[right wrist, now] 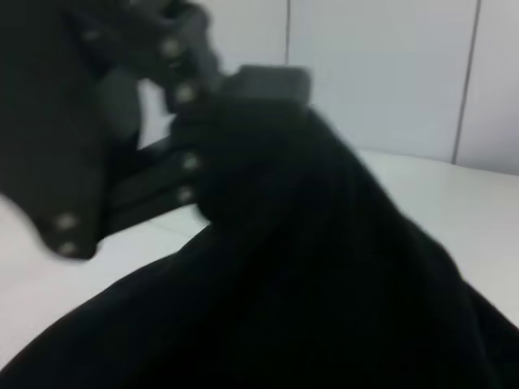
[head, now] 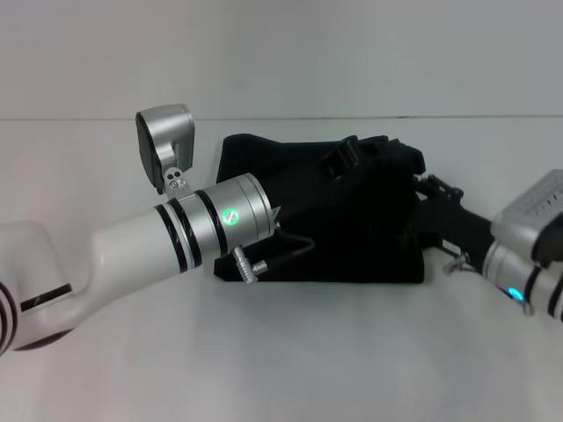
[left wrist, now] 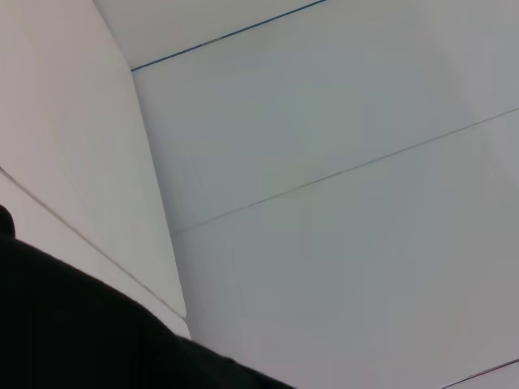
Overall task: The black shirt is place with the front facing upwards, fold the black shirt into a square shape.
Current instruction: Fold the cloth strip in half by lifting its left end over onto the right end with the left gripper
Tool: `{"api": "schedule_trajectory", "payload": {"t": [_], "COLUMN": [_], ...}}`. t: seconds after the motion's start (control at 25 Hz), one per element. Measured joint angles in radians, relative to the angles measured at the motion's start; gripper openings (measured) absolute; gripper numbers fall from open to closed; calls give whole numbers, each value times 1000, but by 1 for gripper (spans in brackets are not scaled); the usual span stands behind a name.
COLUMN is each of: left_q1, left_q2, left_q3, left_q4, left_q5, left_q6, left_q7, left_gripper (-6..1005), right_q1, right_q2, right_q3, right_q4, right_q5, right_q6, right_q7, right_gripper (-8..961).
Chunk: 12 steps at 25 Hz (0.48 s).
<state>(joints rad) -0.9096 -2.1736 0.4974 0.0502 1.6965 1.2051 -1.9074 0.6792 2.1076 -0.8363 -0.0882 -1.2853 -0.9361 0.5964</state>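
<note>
The black shirt lies partly folded in the middle of the white table, its far right part bunched and raised. My left gripper reaches over the shirt from the left and is shut on that raised far edge. From the right comes my right gripper, open beside the shirt's raised right edge. In the right wrist view, black cloth rises up to the dark fingers. The left wrist view shows only a fold of the shirt against pale walls. No lettering or neck tag shows.
The white table stretches bare on all sides of the shirt. My left forearm crosses the shirt's left side and hides part of it. A white wall stands behind the table's far edge.
</note>
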Motion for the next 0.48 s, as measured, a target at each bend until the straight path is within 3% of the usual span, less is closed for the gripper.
{"api": "schedule_trajectory", "payload": {"t": [0.48], "left_q1": [13], "left_q2": [-3], "left_q3": [23], "left_q4": [-1], "left_q5": [8], "left_q6": [19], "left_q7": [10], "left_gripper": [18], "right_q1": [94], "right_q2": [1], "right_q3": [118], "right_q4": [-1], "right_q5": [1], "right_q6": [99], "right_q7": [0], "right_gripper": [903]}}
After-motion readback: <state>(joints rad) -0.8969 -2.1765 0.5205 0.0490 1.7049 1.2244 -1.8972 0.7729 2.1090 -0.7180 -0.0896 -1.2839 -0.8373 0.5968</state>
